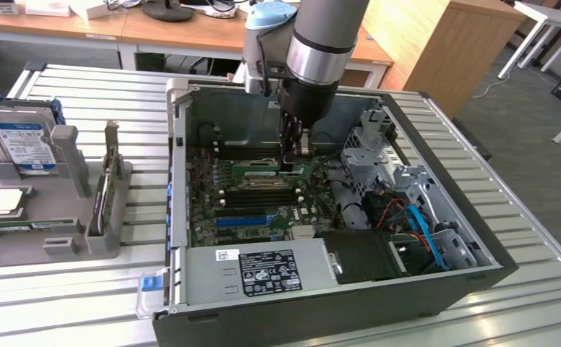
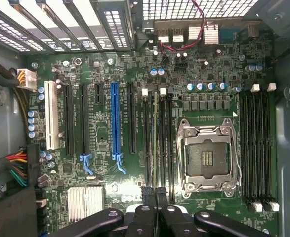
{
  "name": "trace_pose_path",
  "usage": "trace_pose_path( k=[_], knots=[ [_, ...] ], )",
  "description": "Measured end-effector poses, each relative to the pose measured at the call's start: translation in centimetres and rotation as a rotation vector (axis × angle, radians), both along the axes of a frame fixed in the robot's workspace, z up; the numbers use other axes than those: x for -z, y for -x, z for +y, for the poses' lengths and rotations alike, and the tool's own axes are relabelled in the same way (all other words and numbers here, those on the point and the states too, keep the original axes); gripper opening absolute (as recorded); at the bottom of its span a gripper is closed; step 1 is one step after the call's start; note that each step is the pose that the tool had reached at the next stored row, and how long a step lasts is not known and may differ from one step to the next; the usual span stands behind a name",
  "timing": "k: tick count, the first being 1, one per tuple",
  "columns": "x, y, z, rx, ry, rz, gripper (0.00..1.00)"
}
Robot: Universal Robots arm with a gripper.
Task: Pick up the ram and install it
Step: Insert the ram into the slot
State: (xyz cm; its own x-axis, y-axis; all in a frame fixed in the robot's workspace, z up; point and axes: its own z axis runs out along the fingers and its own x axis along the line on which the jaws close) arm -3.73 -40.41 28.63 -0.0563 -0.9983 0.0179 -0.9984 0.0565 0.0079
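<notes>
Presently the fingers [image 2: 147,197] are closed narrowly on the ram [image 1: 261,171], which stands on edge, lengthwise over the black memory slots [image 1: 261,192] of the motherboard [image 1: 211,211], inside the open case [image 1: 178,144] at the centre of the exterior view.

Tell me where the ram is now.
In the exterior view, the ram is inside the open computer case, held by the claw along the black memory slots beside the processor socket.

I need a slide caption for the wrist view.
End effector grips the ram, edge-on, at the memory slots.
</notes>
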Motion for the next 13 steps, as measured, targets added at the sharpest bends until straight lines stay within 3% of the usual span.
trace_pose_path(
  k=[13],
  knots=[
    [0.94,0.00,0.00,0.000,-0.0001,0.0005,0.12]
  ],
)
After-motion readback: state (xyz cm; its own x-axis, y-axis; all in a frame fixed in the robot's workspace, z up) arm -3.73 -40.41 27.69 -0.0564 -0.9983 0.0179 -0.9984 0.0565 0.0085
